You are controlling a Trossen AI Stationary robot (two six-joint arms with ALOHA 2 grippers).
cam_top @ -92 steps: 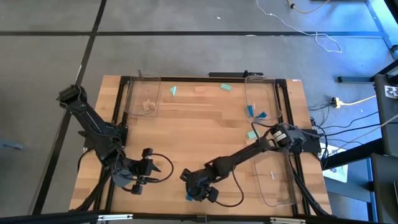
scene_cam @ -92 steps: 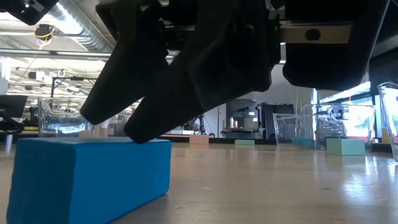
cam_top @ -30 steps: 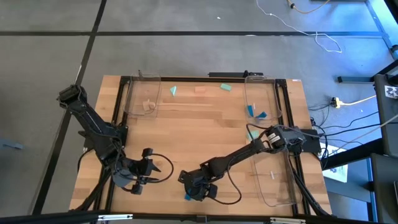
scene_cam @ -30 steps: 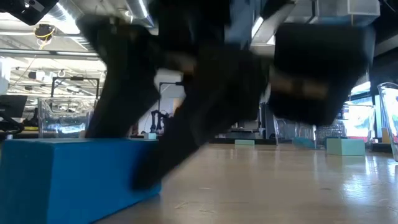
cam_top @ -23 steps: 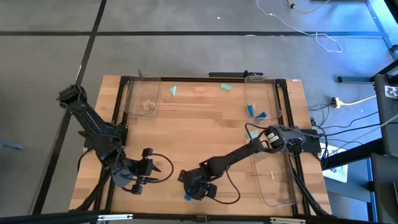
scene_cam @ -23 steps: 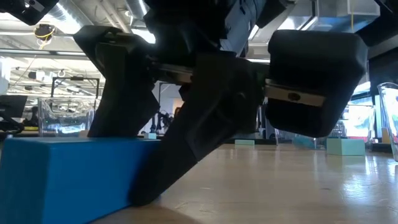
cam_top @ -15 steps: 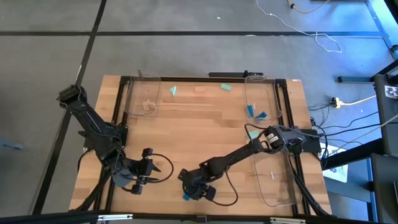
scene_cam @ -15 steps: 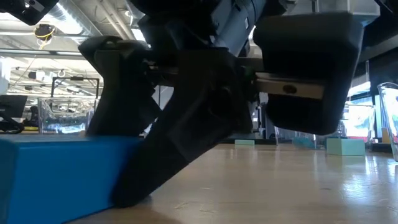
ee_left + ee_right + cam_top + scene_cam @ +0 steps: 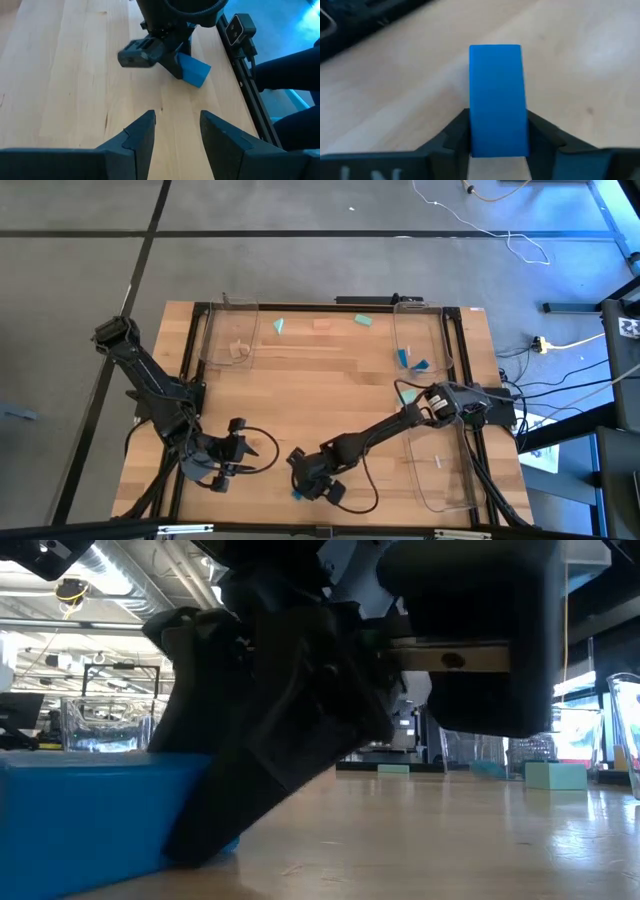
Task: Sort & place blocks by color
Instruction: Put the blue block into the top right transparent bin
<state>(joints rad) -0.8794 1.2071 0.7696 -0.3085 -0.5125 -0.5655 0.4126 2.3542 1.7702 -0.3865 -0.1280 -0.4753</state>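
Note:
A bright blue block [image 9: 297, 495] lies near the table's near edge and fills the low view's left [image 9: 90, 810]. My right gripper [image 9: 303, 483] is down on it, shut on it, as the right wrist view [image 9: 497, 117] shows. My left gripper [image 9: 235, 450] hangs open over bare wood to the left, looking at the block [image 9: 194, 70] and the right gripper [image 9: 160, 47]. Mint blocks [image 9: 278, 326] [image 9: 363, 320] and a tan one [image 9: 322, 324] lie flat by the far edge. Another mint block [image 9: 405, 395] lies at the right. My right gripper pinches the blue block between its two fingers, one pad on each long side face [image 9: 475, 135], at the end nearest the gripper. The fingers [image 9: 270, 770] slant down from the table's right and lie along the block. The block's underside [image 9: 100, 870] rests on the table.
A clear tray at the far left [image 9: 212, 340] holds a tan block [image 9: 238, 350]. A clear tray at the far right [image 9: 440, 345] holds blue blocks [image 9: 403, 358]. A third tray [image 9: 455, 480] sits at the near right. Black rails frame the table.
My right gripper has shifted a little toward the table's left, staying down around the blue block. The block has slid a short way left along the table with it.

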